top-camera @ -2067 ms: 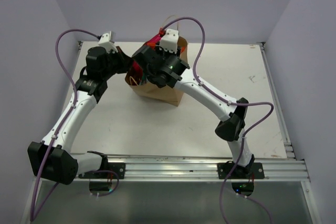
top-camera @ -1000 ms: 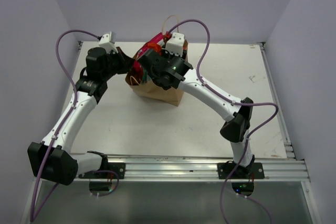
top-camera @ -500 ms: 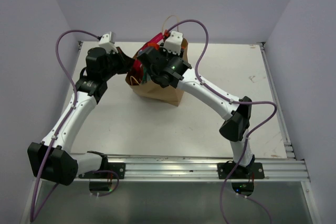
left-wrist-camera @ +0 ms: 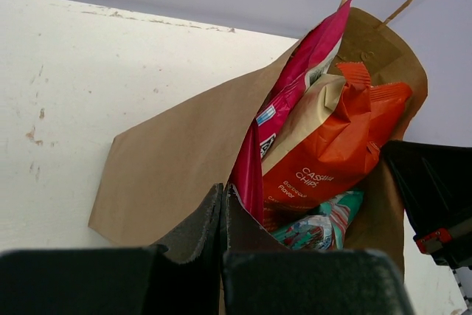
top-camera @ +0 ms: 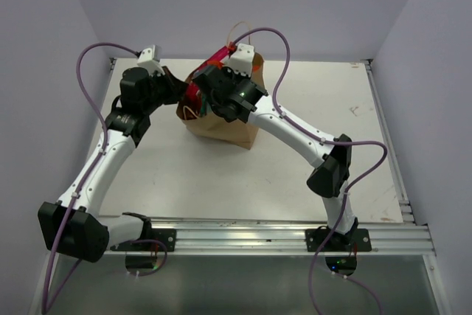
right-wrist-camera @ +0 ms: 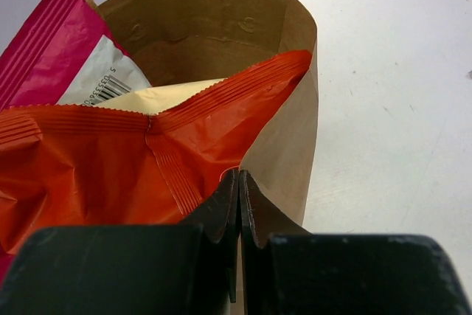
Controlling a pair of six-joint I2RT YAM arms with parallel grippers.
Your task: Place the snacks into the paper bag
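Right gripper [right-wrist-camera: 237,182] drifted toward 9 o'clock; it and left gripper [left-wrist-camera: 222,197] clamp paper bag [right-wrist-camera: 287,138] rim, so your overpull tears it

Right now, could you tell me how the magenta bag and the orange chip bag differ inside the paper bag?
The magenta bag sticks up out of the paper bag; the orange chip bag sits lower. The magenta bag shows a white barcode panel; the orange chip bag is creased. Both stand inside.
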